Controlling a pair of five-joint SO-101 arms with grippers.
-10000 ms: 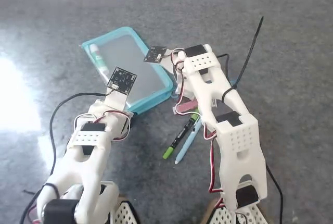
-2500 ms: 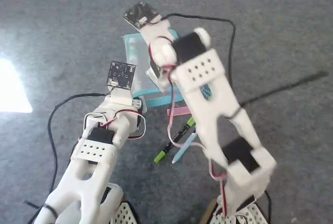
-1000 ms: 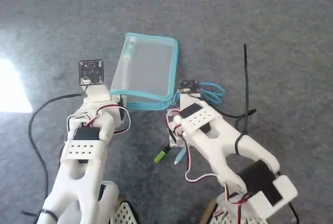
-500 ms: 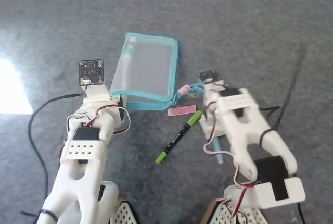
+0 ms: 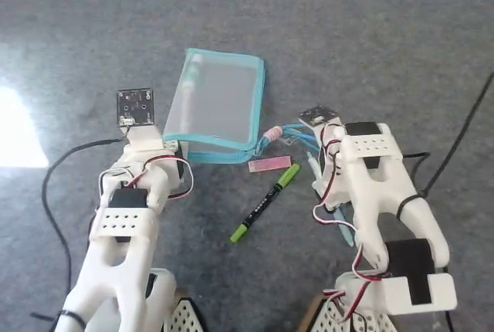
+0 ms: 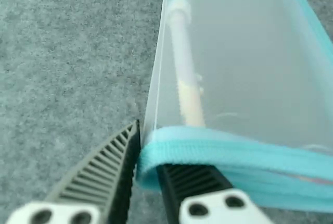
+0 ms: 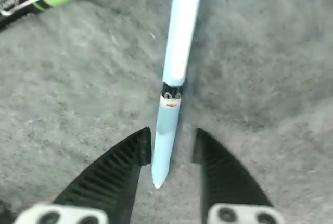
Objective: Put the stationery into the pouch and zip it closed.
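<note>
High view looks down on a grey speckled table [image 5: 401, 54] where the pouch [image 5: 220, 108] is tilted, its near edge held up at the left gripper. It is a see-through rectangle with a teal border running round its edges. A pink zip pull [image 5: 270, 133] sits at its near corner on the right arm's side, and a loop of blue cord [image 5: 302, 136] trails from there.

Inside the pouch, along the edge farthest from the right arm, lies a white stick [image 6: 183, 73] with a green end. It may be a marker or a glue stick; the blur through the plastic does not let me say which.

The left gripper [image 6: 148, 153] is clamped on the pouch's near corner, its two black ribbed fingers pressed together with the teal edge pinched between them.

Near the pouch's zip corner, on the table, lie a flat pink strip [image 5: 268, 164] and a green-and-black pen [image 5: 266, 202], the pen slanting with its green cap just beside the strip. Neither touches the pouch.

The right gripper [image 7: 170, 143] is low over the table to the right of these, its fingers parted with a light blue pen [image 7: 177, 52] lying between them. The pen's pointed tip reaches just into the gap. One finger is close against the barrel and the other stands a little off it, so the pen is straddled, not gripped. The green cap of the other pen shows off to one side.
</note>
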